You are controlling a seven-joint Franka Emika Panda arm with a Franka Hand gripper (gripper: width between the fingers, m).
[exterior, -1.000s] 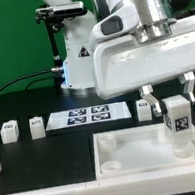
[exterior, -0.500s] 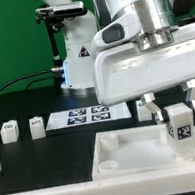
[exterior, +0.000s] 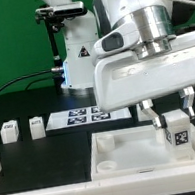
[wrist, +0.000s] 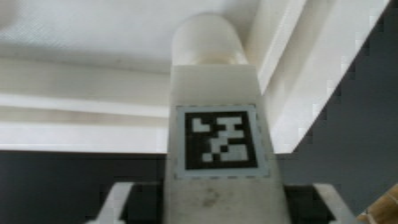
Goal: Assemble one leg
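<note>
The two-finger gripper (exterior: pixel 175 123) was clenched on a small white plastic block-shaped leg (exterior: pixel 178 134). Its black-and-white tag faced the camera, with one finger on each side. The leg hung upright over the right part of the large white square tray-like part (exterior: pixel 121 135), toward its near edge, in the exterior view. Whether its lower end touched the tray could not be told. In the wrist view the leg (wrist: pixel 217 100) pointed its rounded end at a raised tray wall (wrist: pixel 107 95).

The step in hand looked like seating the leg in a corner socket. Doing that well would mean centring the rounded end over the socket, holding the leg vertical, descending slowly, and releasing only once seated. A tilt could jam it on the rim. Two spare white legs (exterior: pixel 7 130) lay far left.
</note>
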